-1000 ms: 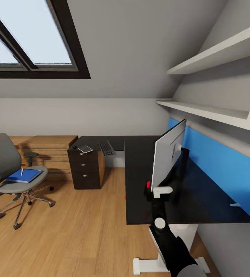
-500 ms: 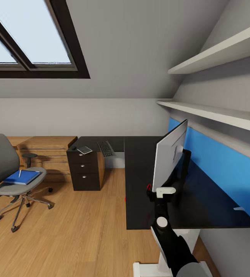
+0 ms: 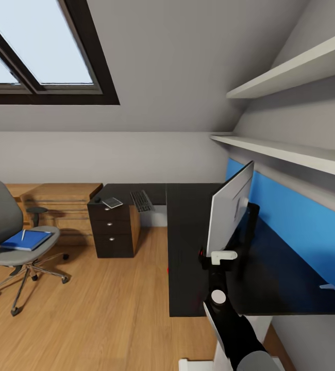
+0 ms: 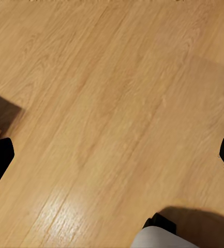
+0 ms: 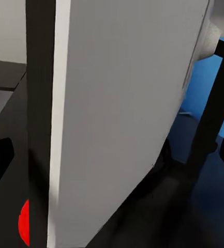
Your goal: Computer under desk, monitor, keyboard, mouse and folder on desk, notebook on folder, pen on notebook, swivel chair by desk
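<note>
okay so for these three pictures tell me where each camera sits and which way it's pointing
Head view: up on the robot's head, looking down over the desk, monitor and swivel chair; the right arm reaches to the right gripper.
Left wrist view: near the left gripper, facing the wood floor; dark fingertips at both edges.
Right wrist view: facing the monitor's grey back.
Shared: monitor, desk.

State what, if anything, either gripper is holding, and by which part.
The right gripper grips the monitor by its lower edge near the red dot. The left gripper holds nothing; it hangs open over the floor.
</note>
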Tool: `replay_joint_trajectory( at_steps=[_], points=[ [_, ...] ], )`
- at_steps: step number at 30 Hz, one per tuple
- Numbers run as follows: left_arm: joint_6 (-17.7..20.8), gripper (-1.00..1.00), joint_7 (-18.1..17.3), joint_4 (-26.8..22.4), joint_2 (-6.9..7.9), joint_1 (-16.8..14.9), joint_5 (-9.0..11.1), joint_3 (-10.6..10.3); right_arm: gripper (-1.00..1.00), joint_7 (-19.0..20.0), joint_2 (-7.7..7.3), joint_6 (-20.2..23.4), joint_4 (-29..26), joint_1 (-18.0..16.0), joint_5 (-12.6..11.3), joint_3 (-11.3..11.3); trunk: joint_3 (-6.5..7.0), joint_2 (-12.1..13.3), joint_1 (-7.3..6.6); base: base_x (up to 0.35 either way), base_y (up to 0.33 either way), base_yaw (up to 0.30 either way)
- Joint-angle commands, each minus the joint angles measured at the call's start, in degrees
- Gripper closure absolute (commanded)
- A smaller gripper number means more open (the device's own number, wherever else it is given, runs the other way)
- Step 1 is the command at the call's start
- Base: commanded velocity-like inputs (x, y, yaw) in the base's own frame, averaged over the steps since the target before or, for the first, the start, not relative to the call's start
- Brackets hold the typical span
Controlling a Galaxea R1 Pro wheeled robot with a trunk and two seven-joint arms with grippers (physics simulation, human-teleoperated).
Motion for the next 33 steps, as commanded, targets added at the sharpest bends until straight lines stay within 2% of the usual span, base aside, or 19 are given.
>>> replay_joint_trajectory(
  at_steps=[1,15,28,33],
  points=[
    [-0.24,-1.00,0.11,-0.07,0.03,0.02,0.60,-0.14,-1.00,-0.40,0.01,0.03,0.06,-0.06,0.40,0.07,-0.05,-0.03,0.03,0.151,0.000,0.000],
    [-0.73,-1.00,0.12,0.15,0.02,0.02,0.60,-0.21,-1.00,-0.58,0.01,0.03,-0.11,-0.08,0.40,0.04,-0.05,-0.03,0.03,0.079,0.052,0.000],
    [-2.21,-1.00,0.11,0.75,0.03,0.02,0.60,-0.25,-1.00,-4.82,0.01,0.04,-0.05,-0.07,0.23,-0.22,-0.05,-0.03,0.03,0.002,0.001,0.000],
    [-2.26,-1.00,0.12,0.82,0.03,0.02,0.60,-0.33,-1.00,-5.50,0.01,0.04,-0.03,-0.07,-0.14,-1.77,-0.05,-0.03,0.03,0.000,0.000,0.000]
  ],
)
